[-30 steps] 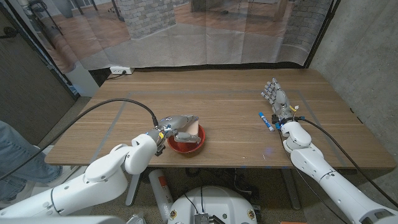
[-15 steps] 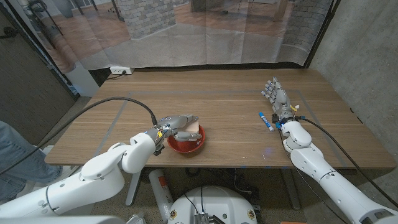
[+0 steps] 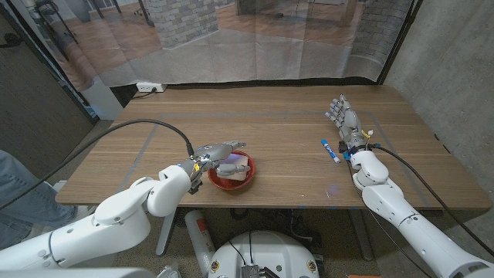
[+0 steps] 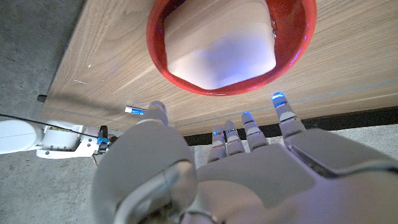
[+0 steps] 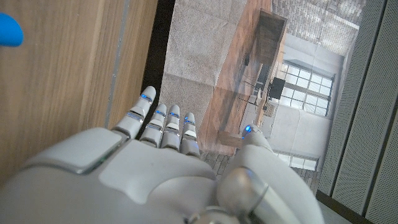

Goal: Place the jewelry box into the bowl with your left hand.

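Head view: jewelry box [image 3: 235,167], pale, lies inside red bowl [image 3: 231,181], lower centre. Left hand [image 3: 216,151] hovers over it, fingers spread, holding nothing. Right hand [image 3: 344,122], middle right, fingers together, empty.

Left wrist view: box fills bowl; placement judged done, withdrawal remains.

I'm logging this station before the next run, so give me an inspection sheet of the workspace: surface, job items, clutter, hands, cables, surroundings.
Surface: wooden table, faint tape lines on it.
Job's things: pale jewelry box lies inside the red bowl, near the table's front edge.
Clutter: a blue and white marker beside the right hand.
Hands: left hand over the bowl, fingers apart, holding nothing; right hand waits at the table's right side, fingers straight, holding nothing.
Cables: black cable arcs to the left wrist; another runs along the right arm.
Surroundings: translucent curtain behind, concrete wall at right.
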Action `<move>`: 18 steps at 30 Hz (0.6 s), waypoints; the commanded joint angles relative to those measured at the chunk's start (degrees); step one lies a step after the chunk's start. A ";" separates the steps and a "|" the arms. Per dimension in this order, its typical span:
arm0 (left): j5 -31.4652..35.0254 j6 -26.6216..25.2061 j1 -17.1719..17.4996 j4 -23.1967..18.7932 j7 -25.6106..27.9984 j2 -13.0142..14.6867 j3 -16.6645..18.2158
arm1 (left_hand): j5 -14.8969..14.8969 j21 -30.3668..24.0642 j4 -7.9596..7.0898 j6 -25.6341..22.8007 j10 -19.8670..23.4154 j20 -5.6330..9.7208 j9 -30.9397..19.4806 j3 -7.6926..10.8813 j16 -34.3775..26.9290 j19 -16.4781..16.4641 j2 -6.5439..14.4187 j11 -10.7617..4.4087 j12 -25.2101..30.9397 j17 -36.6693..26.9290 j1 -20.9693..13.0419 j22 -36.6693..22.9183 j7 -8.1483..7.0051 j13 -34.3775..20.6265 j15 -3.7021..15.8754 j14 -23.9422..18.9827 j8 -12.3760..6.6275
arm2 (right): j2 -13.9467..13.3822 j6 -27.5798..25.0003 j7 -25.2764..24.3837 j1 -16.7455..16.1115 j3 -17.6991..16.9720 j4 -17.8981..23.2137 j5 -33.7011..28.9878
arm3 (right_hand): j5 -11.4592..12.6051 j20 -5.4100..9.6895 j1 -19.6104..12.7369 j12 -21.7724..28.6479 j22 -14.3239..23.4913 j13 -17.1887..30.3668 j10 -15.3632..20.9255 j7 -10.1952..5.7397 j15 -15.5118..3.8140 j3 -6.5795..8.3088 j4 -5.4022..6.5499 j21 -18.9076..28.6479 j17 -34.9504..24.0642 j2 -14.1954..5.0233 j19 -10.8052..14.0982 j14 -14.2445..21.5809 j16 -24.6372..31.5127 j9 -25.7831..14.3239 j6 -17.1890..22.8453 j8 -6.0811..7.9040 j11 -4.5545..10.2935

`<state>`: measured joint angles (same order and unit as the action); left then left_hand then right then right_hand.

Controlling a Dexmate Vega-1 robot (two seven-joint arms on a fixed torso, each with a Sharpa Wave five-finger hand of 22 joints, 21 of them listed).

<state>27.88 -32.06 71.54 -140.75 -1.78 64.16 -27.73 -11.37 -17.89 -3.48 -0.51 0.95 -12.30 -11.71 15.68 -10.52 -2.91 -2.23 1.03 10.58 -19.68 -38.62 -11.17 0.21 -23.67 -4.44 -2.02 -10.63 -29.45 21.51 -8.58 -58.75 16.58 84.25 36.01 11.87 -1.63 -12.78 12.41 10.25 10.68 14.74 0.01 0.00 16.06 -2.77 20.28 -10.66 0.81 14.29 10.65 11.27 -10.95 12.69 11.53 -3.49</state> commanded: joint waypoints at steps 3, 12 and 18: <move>-0.24 -0.45 1.28 -1.41 0.69 1.37 0.76 | -0.74 0.72 -0.37 1.52 -1.97 -0.12 -0.12 -0.78 0.22 1.28 -0.51 0.61 -0.11 0.42 1.24 -0.07 0.20 0.44 -0.64 1.62 0.06 | -0.32 -0.01 -0.07 -0.62 -0.18 0.94 -0.03 | -0.16 -0.05 -0.24 -0.04 0.09 0.10 0.33 -0.03 -0.02 0.10 -0.30 -0.08 -0.18 -0.60 0.35 0.33 -0.21 -0.09 0.38 -0.19 -0.17; -1.14 0.38 1.56 -1.05 1.76 1.32 1.58 | -0.87 0.98 -0.48 1.30 -1.96 -0.10 -0.11 -0.95 0.07 1.65 -0.61 0.62 0.14 0.64 1.57 -0.06 0.40 0.66 -0.55 1.79 -0.22 | -0.23 -0.20 -0.46 -0.37 -0.07 1.14 -0.43 | -0.18 -0.08 -0.23 -0.05 0.10 0.10 0.33 -0.05 -0.02 0.10 -0.33 -0.22 -0.18 -0.65 0.40 0.35 -0.20 -0.09 0.37 -0.19 -0.12; -2.06 1.12 1.85 -0.79 2.54 1.42 2.36 | -0.99 1.13 -0.51 1.21 -1.70 -0.07 -0.09 -0.98 -0.13 1.80 -0.56 0.56 0.39 0.81 1.68 -0.07 0.39 0.84 -0.45 1.62 -0.36 | -0.07 -0.38 -0.51 -0.14 0.09 0.94 -0.50 | -0.19 -0.01 -0.24 -0.04 0.10 0.10 0.35 -0.02 -0.03 0.10 -0.36 -0.31 -0.18 -0.66 0.42 0.36 -0.20 -0.09 0.41 -0.17 -0.11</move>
<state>26.98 -31.95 72.81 -141.83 -0.37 65.35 -26.70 -12.09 -16.91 -3.94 0.53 -0.69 -12.40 -11.72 15.07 -10.52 -1.58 -2.77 1.44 10.58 -18.86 -37.49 -11.18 0.50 -22.83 -4.80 -0.71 -10.58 -29.69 21.52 -8.78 -59.15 16.47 85.22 35.82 11.87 -1.64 -12.78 12.41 10.28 10.68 14.74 0.01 0.00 16.06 -2.77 20.28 -10.67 0.81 14.28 10.65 11.27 -10.95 12.69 11.53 -3.49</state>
